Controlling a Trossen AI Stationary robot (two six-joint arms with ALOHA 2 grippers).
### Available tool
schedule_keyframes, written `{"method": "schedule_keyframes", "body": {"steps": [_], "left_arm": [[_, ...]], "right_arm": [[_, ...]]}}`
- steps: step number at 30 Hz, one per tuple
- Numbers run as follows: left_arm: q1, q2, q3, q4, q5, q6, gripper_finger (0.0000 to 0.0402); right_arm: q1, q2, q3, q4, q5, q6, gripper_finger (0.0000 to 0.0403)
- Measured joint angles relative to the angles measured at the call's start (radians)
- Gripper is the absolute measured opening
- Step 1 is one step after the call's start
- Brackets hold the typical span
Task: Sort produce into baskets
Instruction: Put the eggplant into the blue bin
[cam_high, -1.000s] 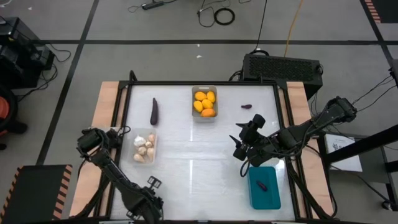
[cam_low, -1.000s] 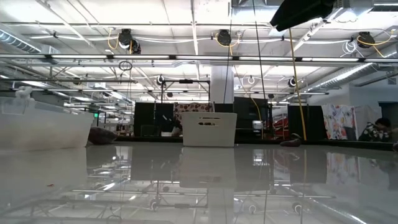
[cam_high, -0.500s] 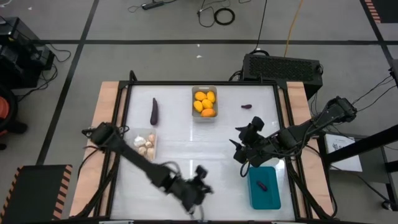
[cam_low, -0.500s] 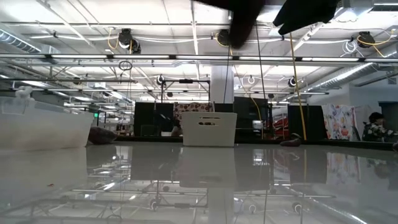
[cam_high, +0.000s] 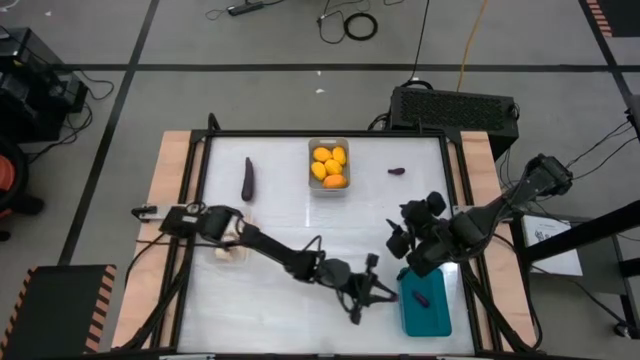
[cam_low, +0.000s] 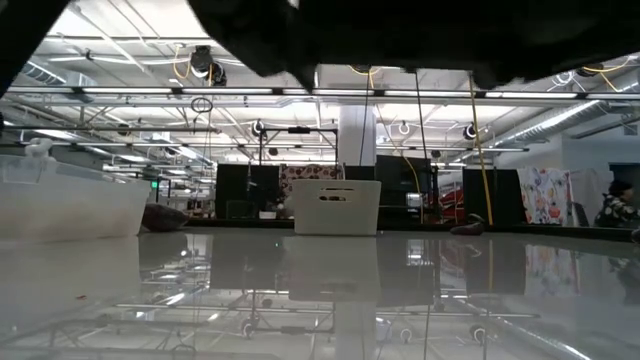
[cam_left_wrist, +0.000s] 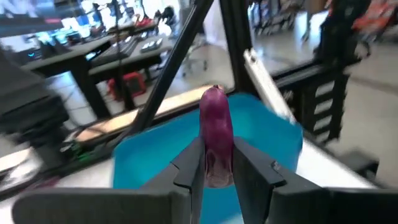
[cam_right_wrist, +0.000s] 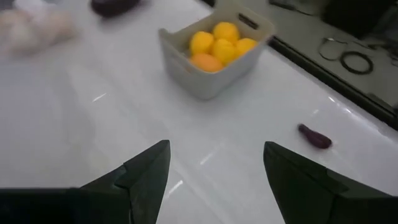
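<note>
My left gripper (cam_high: 372, 288) reaches across the table's near side to just left of the teal bin (cam_high: 430, 318) and is shut on a purple eggplant piece (cam_left_wrist: 216, 130). My right gripper (cam_high: 402, 238) hovers open and empty just beyond the teal bin. Another small eggplant piece (cam_high: 421, 297) lies inside the teal bin. The grey bin (cam_high: 329, 145) at the far middle holds the orange fruits (cam_high: 329, 166). The clear bin (cam_high: 232, 248) with garlic bulbs sits at the left, partly under my left arm. A long eggplant (cam_high: 247, 178) and a small one (cam_high: 397, 171) lie on the table. My left gripper pinches the eggplant piece's near end (cam_left_wrist: 216, 167) between its two fingers (cam_left_wrist: 189, 163). The piece lies along the fingers, and its far end (cam_left_wrist: 214, 99) sticks out past them toward the teal bin. The fingers come from the table's left. The piece is clear of the table.
The right wrist view shows the grey bin (cam_right_wrist: 214, 46), the small eggplant (cam_right_wrist: 314, 137) and bare white table between them. A black box (cam_high: 452, 106) stands beyond the table's far right corner. Wooden rails (cam_high: 170, 190) run along the left and right edges.
My left gripper has swept along the table's near side from the near left toward the right edge, up to the teal bin. My right gripper has shifted a little toward the right and near edges.
</note>
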Motion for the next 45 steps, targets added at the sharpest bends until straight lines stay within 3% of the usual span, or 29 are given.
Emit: {"method": "schedule_keyframes", "body": {"steps": [5,11,17,23,27,32,35,41,45], "left_arm": [[0.026,0.124,0.213,-0.058,0.061,-0.069,0.0077],[0.039,0.209,0.420,-0.290,0.013,-0.095,0.0077],[0.038,0.213,0.448,-0.331,-0.003,-0.098,0.0098],[0.038,0.211,0.448,-0.380,-0.021,-0.098,0.0166],[0.040,0.166,0.447,-0.511,-0.043,-0.096,0.0207],[0.047,0.050,0.450,-0.751,-0.125,-0.042,0.0225],[0.054,-0.029,0.448,-0.942,-0.191,-0.011,0.0226],[0.084,-0.236,0.450,-1.481,-0.358,0.022,0.0226],[0.161,-0.368,0.420,-1.813,-0.334,-0.100,0.0226]], "right_arm": [[0.017,0.000,0.000,-0.086,0.022,0.135,0.0251],[0.041,0.000,0.000,-0.084,0.022,0.151,0.0251],[0.046,0.000,0.000,-0.086,0.022,0.150,0.0251],[0.046,0.000,0.000,-0.095,0.023,0.200,0.0251],[0.033,0.000,0.000,-0.168,0.026,0.286,0.0251],[-0.041,0.000,0.000,-0.322,0.026,0.462,0.0251],[-0.133,0.000,0.000,-0.359,0.016,0.464,0.0251],[-0.366,0.000,0.000,-0.293,-0.058,0.279,0.0251],[-0.566,-0.003,0.000,-0.226,-0.148,0.096,0.0251]]}}
